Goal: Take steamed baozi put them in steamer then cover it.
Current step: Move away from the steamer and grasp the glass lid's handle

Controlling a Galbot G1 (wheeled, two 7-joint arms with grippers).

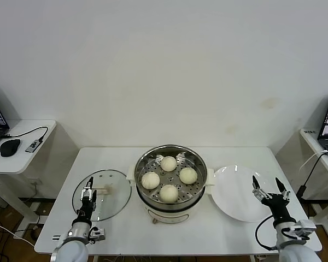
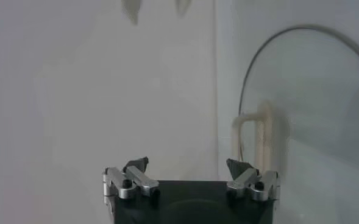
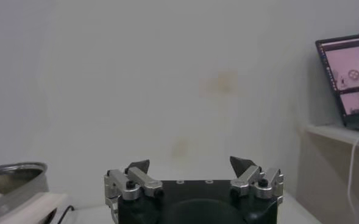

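Head view: four buns (image 1: pixel 168 178) already sit in the steamer (image 1: pixel 171 161), smooth, round, cream-white dough on a perforated shiny steel floor, cream pot base under it. Lid (image 1: pixel 101 195) lies flat on the table (image 1: pixel 208 234), not on yet. Left claw (image 1: pixel 87 195) is over the lid's near part, just beside the cream handle (image 1: pixel 105 190), fingers spread wide, holding nothing. Right claw (image 1: pixel 269 191) is at the outer edge of the empty white plate (image 1: pixel 238 192), also wide open and empty, well away from the steamer; looks idle.

Left wrist view: left claw (image 2: pixel 188 170) open, nothing between the fingertips. Handle (image 2: pixel 256 131) is ahead and off towards one fingertip, not centred in the gap. Lid rim (image 2: pixel 270 42) is a thin metal arc around clear glass.

Right wrist view: right claw (image 3: pixel 191 169) open, empty; steamer rim (image 3: pixel 14 176) off to one side, wall ahead.

Risk, as I judge it: closing now could clip the handle's end or miss it, since it sits off-centre. Glass is slick and heavy; a shallow pinch could let the lid tilt, slide, or knock the steamer rim and buns when set down.
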